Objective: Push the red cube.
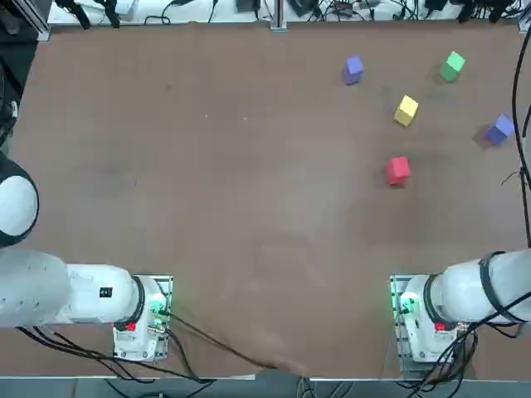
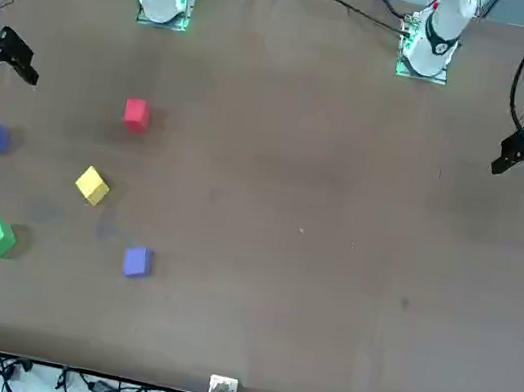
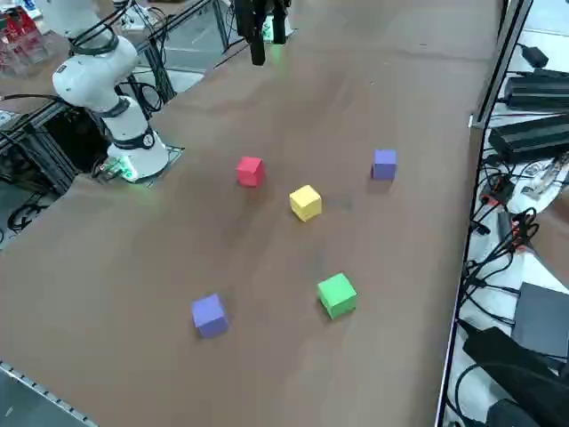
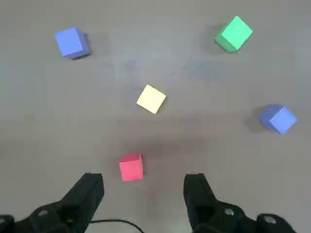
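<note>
The red cube (image 1: 397, 170) rests on the brown table in the right half, also seen in the front view (image 2: 135, 114) and the right side view (image 3: 250, 171). My right gripper (image 4: 143, 187) is open with nothing between its black fingers (image 4: 90, 187). It hovers well above the table near its right edge, on my side of the cube (image 2: 11, 63). In the wrist view the red cube (image 4: 131, 167) lies on the table far below, just beyond the fingertips and nearer one finger. Nothing touches it.
Beyond the red cube lie a yellow cube (image 1: 406, 110), a green cube (image 1: 452, 66) and two purple cubes (image 1: 353, 70) (image 1: 499, 129). The yellow one is closest. Cables run along the table's far edge and right side (image 1: 521, 124).
</note>
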`<state>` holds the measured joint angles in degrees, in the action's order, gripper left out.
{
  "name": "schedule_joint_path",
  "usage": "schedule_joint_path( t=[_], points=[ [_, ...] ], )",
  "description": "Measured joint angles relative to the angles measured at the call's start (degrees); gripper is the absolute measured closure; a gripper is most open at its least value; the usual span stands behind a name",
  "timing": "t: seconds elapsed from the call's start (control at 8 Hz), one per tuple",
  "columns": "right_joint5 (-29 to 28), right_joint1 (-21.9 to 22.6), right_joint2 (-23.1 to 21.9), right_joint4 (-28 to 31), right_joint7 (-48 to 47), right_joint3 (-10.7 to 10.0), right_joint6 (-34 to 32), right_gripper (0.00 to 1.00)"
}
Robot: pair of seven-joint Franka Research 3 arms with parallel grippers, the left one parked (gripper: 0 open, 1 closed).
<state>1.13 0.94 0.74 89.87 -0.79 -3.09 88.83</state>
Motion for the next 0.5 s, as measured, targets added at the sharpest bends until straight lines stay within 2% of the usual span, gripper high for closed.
schedule_joint_path(
  t=[0.5],
  points=[
    [-0.05, 0.10, 0.06, 0.05, -0.17, 0.04, 0.01, 0.00]
  ],
)
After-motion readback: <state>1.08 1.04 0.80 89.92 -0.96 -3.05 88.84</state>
